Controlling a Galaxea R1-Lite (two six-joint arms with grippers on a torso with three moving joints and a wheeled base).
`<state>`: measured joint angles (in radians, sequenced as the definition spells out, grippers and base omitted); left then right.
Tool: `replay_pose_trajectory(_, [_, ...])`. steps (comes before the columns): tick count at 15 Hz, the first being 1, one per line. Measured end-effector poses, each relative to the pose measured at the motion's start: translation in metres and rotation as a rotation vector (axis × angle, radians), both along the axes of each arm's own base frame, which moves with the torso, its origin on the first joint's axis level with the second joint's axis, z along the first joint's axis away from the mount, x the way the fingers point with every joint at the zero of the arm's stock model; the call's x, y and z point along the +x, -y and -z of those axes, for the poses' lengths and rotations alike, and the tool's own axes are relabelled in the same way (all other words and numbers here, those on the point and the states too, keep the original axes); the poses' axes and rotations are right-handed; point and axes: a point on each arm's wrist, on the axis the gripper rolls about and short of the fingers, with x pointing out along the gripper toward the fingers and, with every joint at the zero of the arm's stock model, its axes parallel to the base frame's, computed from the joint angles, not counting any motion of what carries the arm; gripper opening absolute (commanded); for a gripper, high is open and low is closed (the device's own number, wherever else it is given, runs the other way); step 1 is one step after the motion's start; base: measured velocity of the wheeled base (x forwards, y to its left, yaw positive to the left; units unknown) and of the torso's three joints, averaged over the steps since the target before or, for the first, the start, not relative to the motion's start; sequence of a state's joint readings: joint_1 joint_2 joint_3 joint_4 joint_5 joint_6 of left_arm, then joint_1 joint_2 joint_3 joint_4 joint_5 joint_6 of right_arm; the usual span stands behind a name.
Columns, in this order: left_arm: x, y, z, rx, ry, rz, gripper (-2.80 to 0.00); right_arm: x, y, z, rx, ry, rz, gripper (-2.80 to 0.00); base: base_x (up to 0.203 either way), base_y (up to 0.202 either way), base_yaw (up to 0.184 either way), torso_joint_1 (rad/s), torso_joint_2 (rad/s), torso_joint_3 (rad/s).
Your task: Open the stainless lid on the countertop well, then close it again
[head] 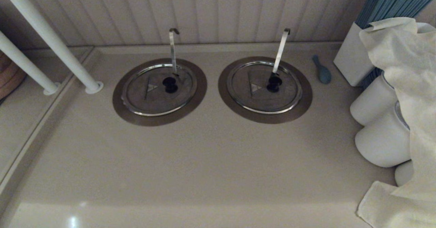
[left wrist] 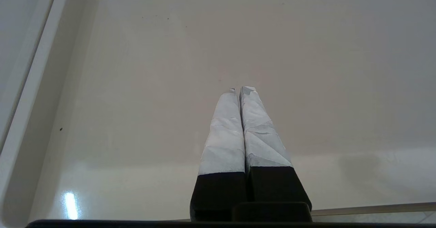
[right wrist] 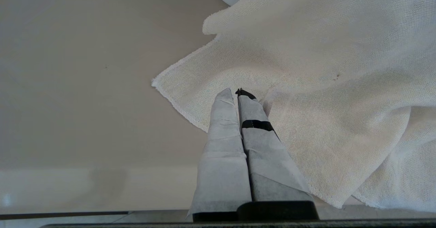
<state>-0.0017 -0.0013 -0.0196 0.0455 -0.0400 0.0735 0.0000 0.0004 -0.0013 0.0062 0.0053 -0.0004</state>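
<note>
The stainless lid (head: 153,96) lies flat and closed on the countertop well, whose brown-grey flange (head: 120,102) rings it at the left of the counter. It carries a black knob (head: 170,84) and a triangular mark (head: 152,87), and a thin hook-tipped handle (head: 173,49) rises through it. Neither arm shows in the head view. My left gripper (left wrist: 237,90) is shut and empty over bare countertop. My right gripper (right wrist: 235,92) is shut and empty above the corner of a white cloth (right wrist: 306,85).
A twin lid (head: 262,98) with a broader pale handle (head: 281,50) sits to the right. A blue spoon (head: 322,70), a white box of blue sticks (head: 354,57), white cylinders (head: 378,132) and the draped cloth (head: 408,95) crowd the right side. White poles (head: 51,39) stand at the left.
</note>
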Motion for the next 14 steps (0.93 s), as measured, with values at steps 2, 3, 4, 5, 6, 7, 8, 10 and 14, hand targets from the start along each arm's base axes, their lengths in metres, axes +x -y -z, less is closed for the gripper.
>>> replay_pose_trajectory(2, [0.0, 0.0, -0.0001, 0.0, 0.0, -0.001, -2.8, 0.0, 0.0, 0.0, 0.0, 0.0, 0.0, -2.8, 0.0, 0.0, 0.0, 0.0, 0.0, 0.0])
replay_pose_trajectory(3, [0.0, 0.0, -0.0001, -0.001, 0.0, 0.0, -2.8, 0.0, 0.0, 0.0, 0.0, 0.0, 0.0, -2.8, 0.0, 0.0, 0.0, 0.0, 0.0, 0.0])
replay_pose_trajectory(4, [0.0, 0.0, -0.0001, 0.0, 0.0, 0.0, -2.8, 0.0, 0.0, 0.0, 0.0, 0.0, 0.0, -2.8, 0.0, 0.0, 0.0, 0.0, 0.0, 0.0])
replay_pose_trajectory(5, [0.0, 0.0, -0.0001, -0.001, 0.0, 0.0, -2.8, 0.0, 0.0, 0.0, 0.0, 0.0, 0.0, -2.8, 0.0, 0.0, 0.0, 0.0, 0.0, 0.0])
replay_pose_trajectory(6, [0.0, 0.0, -0.0001, -0.001, 0.0, -0.001, -2.8, 0.0, 0.0, 0.0, 0.0, 0.0, 0.0, -2.8, 0.0, 0.0, 0.0, 0.0, 0.0, 0.0])
replay_pose_trajectory(7, [0.0, 0.0, -0.0001, -0.002, 0.0, 0.0, -2.8, 0.0, 0.0, 0.0, 0.0, 0.0, 0.0, -2.8, 0.0, 0.0, 0.0, 0.0, 0.0, 0.0])
replay_pose_trajectory(8, [0.0, 0.0, -0.0001, -0.002, 0.0, 0.0, -2.8, 0.0, 0.0, 0.0, 0.0, 0.0, 0.0, -2.8, 0.0, 0.0, 0.0, 0.0, 0.0, 0.0])
replay_pose_trajectory(10, [0.0, 0.0, -0.0001, -0.002, 0.0, 0.0, -2.8, 0.0, 0.0, 0.0, 0.0, 0.0, 0.0, -2.8, 0.0, 0.0, 0.0, 0.0, 0.0, 0.0])
replay_pose_trajectory(14, [0.0, 0.0, -0.0001, -0.002, 0.0, -0.001, -2.8, 0.0, 0.0, 0.0, -0.001, 0.0, 0.0, -2.8, 0.0, 0.0, 0.0, 0.0, 0.0, 0.0])
